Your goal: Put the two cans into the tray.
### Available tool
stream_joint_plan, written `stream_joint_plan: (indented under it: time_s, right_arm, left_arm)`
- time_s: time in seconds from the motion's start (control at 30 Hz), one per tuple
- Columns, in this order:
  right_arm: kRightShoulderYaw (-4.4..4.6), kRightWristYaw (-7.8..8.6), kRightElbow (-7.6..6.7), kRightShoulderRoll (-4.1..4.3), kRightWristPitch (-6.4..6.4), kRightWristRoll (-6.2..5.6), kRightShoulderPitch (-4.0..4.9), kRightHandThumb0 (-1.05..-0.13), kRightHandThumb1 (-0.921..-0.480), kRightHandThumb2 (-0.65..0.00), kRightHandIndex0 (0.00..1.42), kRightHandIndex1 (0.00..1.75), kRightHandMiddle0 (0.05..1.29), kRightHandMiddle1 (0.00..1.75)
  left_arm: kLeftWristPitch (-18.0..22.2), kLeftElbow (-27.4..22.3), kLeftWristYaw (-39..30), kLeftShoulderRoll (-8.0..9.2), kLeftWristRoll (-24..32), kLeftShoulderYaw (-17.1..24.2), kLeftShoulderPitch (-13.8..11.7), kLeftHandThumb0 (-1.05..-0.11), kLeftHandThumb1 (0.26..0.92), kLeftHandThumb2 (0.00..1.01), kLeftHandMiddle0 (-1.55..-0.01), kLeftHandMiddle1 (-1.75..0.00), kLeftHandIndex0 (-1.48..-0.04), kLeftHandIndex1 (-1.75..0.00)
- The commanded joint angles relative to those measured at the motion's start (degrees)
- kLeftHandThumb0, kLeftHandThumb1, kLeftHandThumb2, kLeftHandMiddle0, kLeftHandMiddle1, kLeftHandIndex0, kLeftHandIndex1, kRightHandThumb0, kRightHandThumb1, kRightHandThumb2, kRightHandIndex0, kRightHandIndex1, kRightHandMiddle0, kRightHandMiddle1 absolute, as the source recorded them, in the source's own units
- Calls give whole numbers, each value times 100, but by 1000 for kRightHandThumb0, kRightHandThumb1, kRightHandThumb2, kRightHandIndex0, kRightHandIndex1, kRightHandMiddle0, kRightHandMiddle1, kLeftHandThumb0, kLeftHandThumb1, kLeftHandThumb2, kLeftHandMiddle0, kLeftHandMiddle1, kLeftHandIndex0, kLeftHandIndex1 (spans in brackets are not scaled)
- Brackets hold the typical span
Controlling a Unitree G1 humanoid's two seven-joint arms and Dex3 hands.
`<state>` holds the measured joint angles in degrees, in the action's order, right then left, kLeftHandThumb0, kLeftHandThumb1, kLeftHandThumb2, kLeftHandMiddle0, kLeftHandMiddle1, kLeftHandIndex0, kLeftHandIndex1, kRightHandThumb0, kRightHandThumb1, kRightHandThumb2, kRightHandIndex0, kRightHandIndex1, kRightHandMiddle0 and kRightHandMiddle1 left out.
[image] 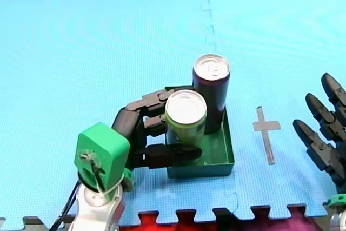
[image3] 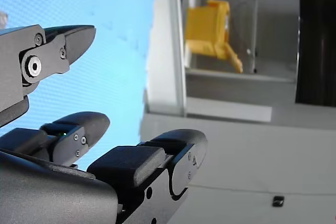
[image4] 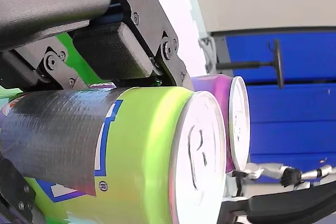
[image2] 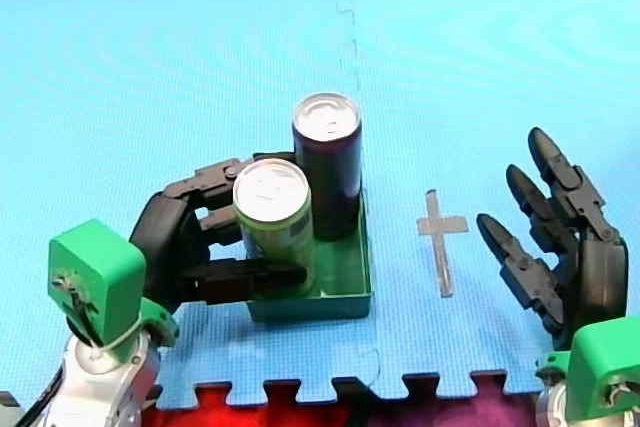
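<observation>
A green tray (image: 224,162) lies on the blue foam mat. A dark purple can (image: 211,93) stands upright in the tray's far part. In front of it stands a lime green can (image: 186,117), also inside the tray, and my left hand (image: 157,133) is shut around it from the left, with the thumb across its near side. The second wrist view shows this same lime green can (image4: 142,150) up close between the fingers (image4: 113,45), with the purple can (image4: 226,121) behind it. My right hand (image2: 545,232) hangs above the mat at the right, holding nothing.
A grey tape cross (image: 266,131) is stuck to the mat between the tray and my right hand. The mat's jagged near edge (image: 216,212) runs just below the tray, with red and purple flooring beyond it.
</observation>
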<state>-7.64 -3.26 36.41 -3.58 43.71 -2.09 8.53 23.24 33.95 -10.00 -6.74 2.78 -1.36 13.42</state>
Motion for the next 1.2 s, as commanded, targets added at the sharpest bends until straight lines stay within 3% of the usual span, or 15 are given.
stream_joint_plan:
  time_s: [0.0, 0.47, 0.5, 0.53, 0.6, 0.67, 0.8, 0.9, 1.17]
  right_arm:
    - [-3, 2, -27, 18, -5, -24, -17, -897, -835, 0, 661, 1, 571, 1]
    - [-3, 118, -47, 24, 47, -101, -16, -884, -829, 0, 660, 0, 575, 1]
    - [-3, 119, -48, 24, 47, -101, -17, -883, -828, 0, 660, 0, 575, 1]
    - [-4, 117, -48, 25, 47, -99, -16, -883, -828, 0, 659, 0, 574, 0]
    - [-6, 108, -42, 30, 48, -90, -14, -882, -828, 0, 659, 0, 574, 0]
    - [-8, 98, -32, 33, 51, -79, -10, -882, -828, 0, 657, 0, 574, 0]
    - [-12, 93, -40, 38, 48, -77, -17, -883, -828, 0, 654, 0, 572, 0]
    - [-15, 96, -36, 43, 49, -80, -18, -885, -828, 0, 652, 0, 570, 0]
    - [-20, 98, -17, 56, 73, -75, -24, -892, -829, 0, 646, 0, 567, 0]
  left_arm:
    - [74, -16, 1, 26, 38, 24, 24, -390, 725, 0, -1378, 0, -1280, 0]
    - [233, 281, -71, 34, 55, 69, 136, -396, 719, 0, -1372, 0, -1274, 0]
    - [219, 278, -69, 41, 39, 62, 141, -400, 717, 0, -1368, 0, -1263, 0]
    - [163, 254, -63, 61, 3, 40, 143, -408, 697, 0, -1328, -1, -1157, 0]
    - [-48, 133, -106, 103, -32, -15, 127, -549, 651, 0, -1167, 0, -970, 0]
    - [-342, -63, -193, 147, -21, -73, 88, -751, 627, 2, -904, 0, -770, 1]
    - [-715, -332, -320, 295, -144, -232, 20, -992, 689, 17, -598, 0, -492, 0]
    - [-742, -386, -400, 382, -218, -310, -5, -1041, 709, 16, -529, 0, -431, 0]
    - [-787, -498, -360, 477, -322, -386, -53, -1048, 718, 12, -503, 0, -410, 0]
